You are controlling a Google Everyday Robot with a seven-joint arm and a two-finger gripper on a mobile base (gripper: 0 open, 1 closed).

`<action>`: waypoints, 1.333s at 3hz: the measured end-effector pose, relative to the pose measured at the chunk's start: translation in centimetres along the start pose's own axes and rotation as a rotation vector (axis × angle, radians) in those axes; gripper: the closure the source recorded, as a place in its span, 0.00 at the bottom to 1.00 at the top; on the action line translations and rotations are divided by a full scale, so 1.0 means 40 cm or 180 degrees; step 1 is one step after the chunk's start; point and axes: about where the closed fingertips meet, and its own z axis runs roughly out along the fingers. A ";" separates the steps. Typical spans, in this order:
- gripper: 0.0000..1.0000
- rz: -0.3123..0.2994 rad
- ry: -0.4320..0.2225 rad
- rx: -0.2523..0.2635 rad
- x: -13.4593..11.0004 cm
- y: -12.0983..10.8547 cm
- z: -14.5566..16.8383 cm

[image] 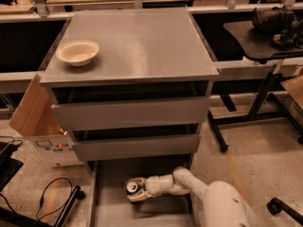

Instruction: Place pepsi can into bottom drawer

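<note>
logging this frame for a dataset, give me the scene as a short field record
gripper: down inside the bottom drawer, closed on the pepsi can
pepsi can: silver top facing the camera, low over the drawer floor; contact with the floor unclear
bottom drawer: pulled open
bowl: cream-white, upright, on the left of the cabinet top
task state: can inside the drawer, not yet released

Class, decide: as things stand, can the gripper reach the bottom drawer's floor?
Probably yes: the bottom drawer is pulled open, and the gripper, jaws around the pepsi can, hangs inside it with nothing between.
</note>
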 end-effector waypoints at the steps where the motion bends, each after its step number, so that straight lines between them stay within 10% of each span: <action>1: 1.00 -0.0040 -0.0038 0.0204 0.062 -0.030 -0.012; 2: 1.00 -0.0036 -0.0108 0.0490 0.106 -0.030 -0.019; 4: 0.63 -0.0027 -0.0120 0.0510 0.112 -0.026 -0.009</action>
